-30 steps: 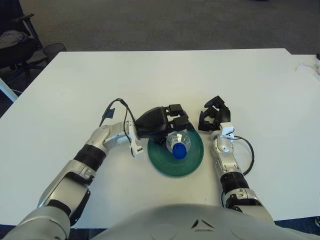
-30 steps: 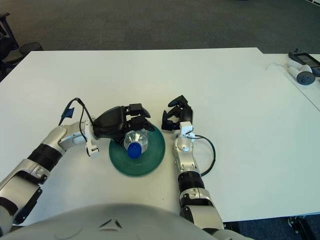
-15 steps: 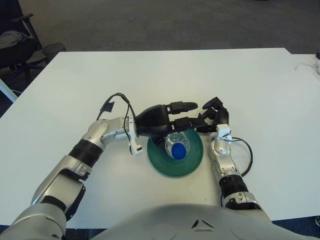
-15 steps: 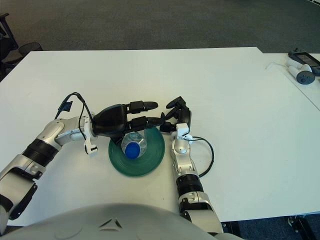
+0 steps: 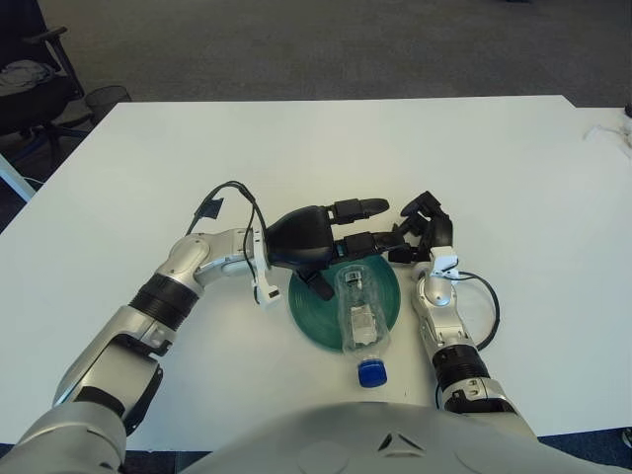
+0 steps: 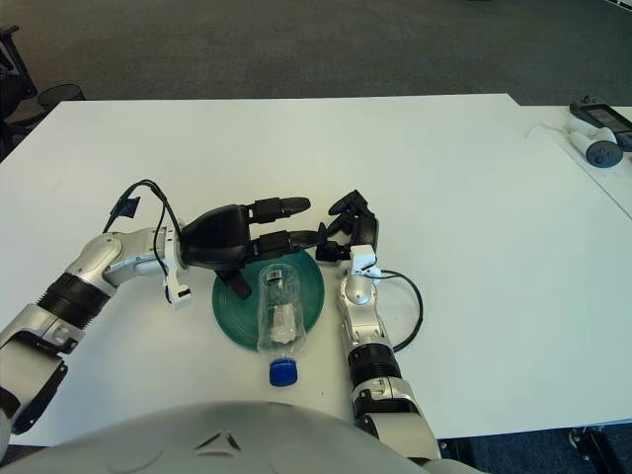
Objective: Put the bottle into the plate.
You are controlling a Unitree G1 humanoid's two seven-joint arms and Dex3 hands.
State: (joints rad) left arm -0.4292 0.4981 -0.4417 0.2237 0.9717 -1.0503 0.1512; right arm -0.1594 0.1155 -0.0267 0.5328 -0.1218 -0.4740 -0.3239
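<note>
White bench (image 5: 326, 148) fills most of both eye views, with grey carpet beyond its far edge. An office chair (image 5: 30, 84) stands off the bench at the 10 o'clock corner. At the 2 o'clock side, in the right eye view, some small devices (image 6: 597, 133) lie on an adjoining surface.

Dark green plate (image 5: 314, 316) sits on the bench near the robot's torso, roughly centre of the view.

Clear plastic bottle (image 5: 362, 316) lies on its side, its base end over the plate and its length running toward 6 o'clock. Its neck overhangs the plate's near rim, and the blue cap (image 5: 370, 373) is off the plate, over the bench. The bottle is therefore only partly within the plate.

Left hand (image 5: 326, 237) is at the plate's 11 o'clock rim. Two fingers (image 5: 360, 207) are stretched out straight toward 3 o'clock, and the thumb angles down over the plate just beside the bottle's base. It has hold of nothing. A black cable loops over its forearm.

Right hand (image 5: 420, 232) shows just beside the plate at its 2 o'clock edge, fingers curled, holding nothing. The left hand's fingertips reach close to it; contact cannot be judged. A black cable loops at its forearm.
</note>
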